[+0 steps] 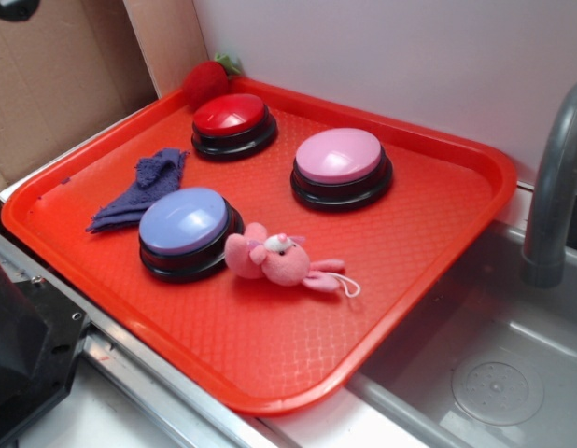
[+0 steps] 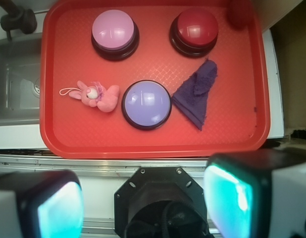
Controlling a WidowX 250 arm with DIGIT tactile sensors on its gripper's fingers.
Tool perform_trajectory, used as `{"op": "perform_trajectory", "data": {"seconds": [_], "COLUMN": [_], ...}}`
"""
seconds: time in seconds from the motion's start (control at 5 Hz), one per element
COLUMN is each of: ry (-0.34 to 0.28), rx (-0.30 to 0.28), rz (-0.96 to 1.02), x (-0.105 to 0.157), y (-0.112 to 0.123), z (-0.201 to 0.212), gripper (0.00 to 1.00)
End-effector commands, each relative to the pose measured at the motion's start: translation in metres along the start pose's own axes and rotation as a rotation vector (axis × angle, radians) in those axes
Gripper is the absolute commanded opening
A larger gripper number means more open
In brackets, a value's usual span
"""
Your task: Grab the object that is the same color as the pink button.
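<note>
- Jaws are hanging spread and empty, off the tray's near edge.
- Pink bunny is lying flat mid-tray, touching the lavender button, matching the pink button.
- Judgement: string side is leaving clearance for the grab.

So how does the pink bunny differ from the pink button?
The pink bunny is soft plush lying on its side; the pink button is a hard dome upright on a black base. The bunny is smaller and touches the lavender button; the pink button stands alone. Both are light pink, on the red tray.
</note>
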State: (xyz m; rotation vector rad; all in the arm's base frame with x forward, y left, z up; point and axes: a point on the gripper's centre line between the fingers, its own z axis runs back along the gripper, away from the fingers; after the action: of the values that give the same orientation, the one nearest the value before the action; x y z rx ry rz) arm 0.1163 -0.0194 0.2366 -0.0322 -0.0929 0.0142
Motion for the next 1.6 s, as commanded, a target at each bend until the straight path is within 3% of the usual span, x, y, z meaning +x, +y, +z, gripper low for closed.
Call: {"op": "perform_trajectory", "data": {"seconds": [0.0,0.6,1.0,1.4], "ry": [0.0,-0.11,-0.16,-0.079], "rx": [0.0,0.039,-0.056,-0.033], "rz": [0.0,-0.639,-1.089,-1.246], "x": [0.0,0.046,0.056,0.066], "y": [0.0,-0.049,-0.06,-0.072], "z": [0.0,-0.059,-0.117,-0.183], "gripper": [1.0,1.0,1.0,1.0]}}
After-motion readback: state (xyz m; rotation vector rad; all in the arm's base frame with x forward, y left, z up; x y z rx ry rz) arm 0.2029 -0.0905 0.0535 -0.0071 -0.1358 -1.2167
